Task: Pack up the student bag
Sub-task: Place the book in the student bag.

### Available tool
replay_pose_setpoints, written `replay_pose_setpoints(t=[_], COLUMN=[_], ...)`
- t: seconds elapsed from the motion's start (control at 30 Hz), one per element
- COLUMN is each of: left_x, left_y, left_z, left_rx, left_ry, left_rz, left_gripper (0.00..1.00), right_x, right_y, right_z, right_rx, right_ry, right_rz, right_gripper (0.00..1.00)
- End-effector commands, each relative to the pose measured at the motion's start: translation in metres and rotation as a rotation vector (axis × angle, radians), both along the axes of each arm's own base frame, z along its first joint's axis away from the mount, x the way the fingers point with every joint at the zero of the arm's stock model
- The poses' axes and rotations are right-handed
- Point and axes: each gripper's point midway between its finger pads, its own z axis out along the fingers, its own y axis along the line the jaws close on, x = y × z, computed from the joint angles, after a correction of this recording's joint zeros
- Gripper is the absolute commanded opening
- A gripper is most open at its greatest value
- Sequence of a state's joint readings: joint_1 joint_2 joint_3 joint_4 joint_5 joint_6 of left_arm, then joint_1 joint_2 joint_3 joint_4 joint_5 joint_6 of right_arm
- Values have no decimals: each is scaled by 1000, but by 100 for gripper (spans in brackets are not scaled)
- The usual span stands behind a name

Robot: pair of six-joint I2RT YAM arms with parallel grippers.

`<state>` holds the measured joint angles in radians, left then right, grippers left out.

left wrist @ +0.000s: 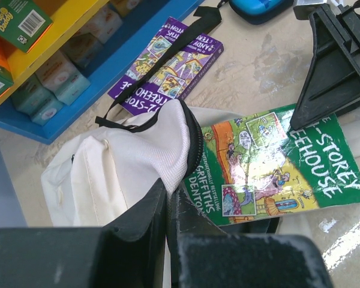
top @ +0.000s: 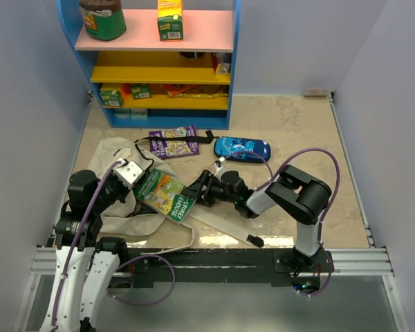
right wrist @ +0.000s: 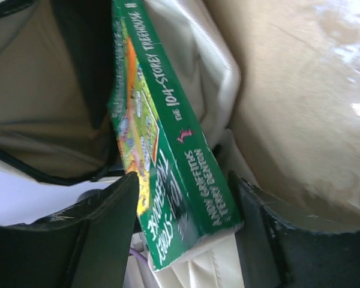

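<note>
Pinching soft cream canvas bag point(left wrist: 129, 159) with left pincer point(left wrist: 170, 195). Straddling green paperback book point(right wrist: 159, 135) with right pincer point(right wrist: 183, 183), squeeze unclear. Might drop book outside bag if loose.

Pale lilac walls point(top: 28, 69), beige marbled tabletop point(top: 297, 124), blue-framed shelf unit point(top: 207, 31) in pink and yellow at the back, left of centre.

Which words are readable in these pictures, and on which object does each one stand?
"THE 104-STOREY TREEHOUSE": spine of the green book.
"ANDY GRIFFITHS & TERRY DENTON": the same spine.
"TREEHO": cover of the purple book; the rest is partly hidden by the student bag, but "DENTON" shows.
Pencil case: print too small to read.
</note>
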<state>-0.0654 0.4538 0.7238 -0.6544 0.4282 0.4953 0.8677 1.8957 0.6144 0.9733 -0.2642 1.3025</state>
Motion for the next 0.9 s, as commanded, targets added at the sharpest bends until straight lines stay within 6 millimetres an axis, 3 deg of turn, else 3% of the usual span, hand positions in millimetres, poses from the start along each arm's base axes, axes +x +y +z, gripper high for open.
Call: replay_pose_setpoints(t=[0.0, 0.03, 0.07, 0.17, 0.3, 0.5, 0.6, 0.63, 0.7, 0.73, 0.77, 0.8, 0.83, 0.87], left_x=[-8, -8, -7, -8, -7, -8, -9, -10, -12, -13, -12, -12, -12, -13], left_y=[-9, -9, -9, -10, -9, -10, -12, -12, -14, -13, -12, -11, -11, -12], left_z=[46, 47, 47, 50, 50, 52, 52, 54, 55, 56, 56, 59, 58, 58], left_rx=[-16, -17, -19, -20, -18, -23, -31, -33, -31, -25, -16, -12, -5, 4], left_ry=[-186, -185, -186, -189, -187, -186, -179, -180, -183, -186, -192, -208, -212, -224], left_rz=[-63, -63, -63, -64, -61, -68, -75, -77, -88, -89, -86, -81, -85, -97], left_gripper=[0, 0, 0, 0, 0, 0, 0, 0, 0, 0, 0, 0, 0, 0], right_x=[10, 11, 12, 10, 4, 14, 26, 31, 28, 38, 42, 45, 56, 60], right_y=[23, 25, 28, 38, 52, 55, 68, 77, 89, 101, 108, 115, 125, 129], right_z=[49, 52, 54, 70, 78, 73, 90, 84, 104, 110, 108, 89, 99, 94], right_rx=[132, 141, 154, 209, 189, 101, 203, 242, 374, 390, 359, 266, 243, 203], right_ry=[-98, -104, -106, -148, -219, -319, -338, -324, -315, -320, -355, -308, -338, -346], right_rz=[15, 21, 24, 52, 117, 127, 143, 159, 225, 222, 231, 229, 201, 196], right_gripper=[59, 54, 40, 16, 1, 0, 0, 0, 0, 0, 0, 0, 0, 0])
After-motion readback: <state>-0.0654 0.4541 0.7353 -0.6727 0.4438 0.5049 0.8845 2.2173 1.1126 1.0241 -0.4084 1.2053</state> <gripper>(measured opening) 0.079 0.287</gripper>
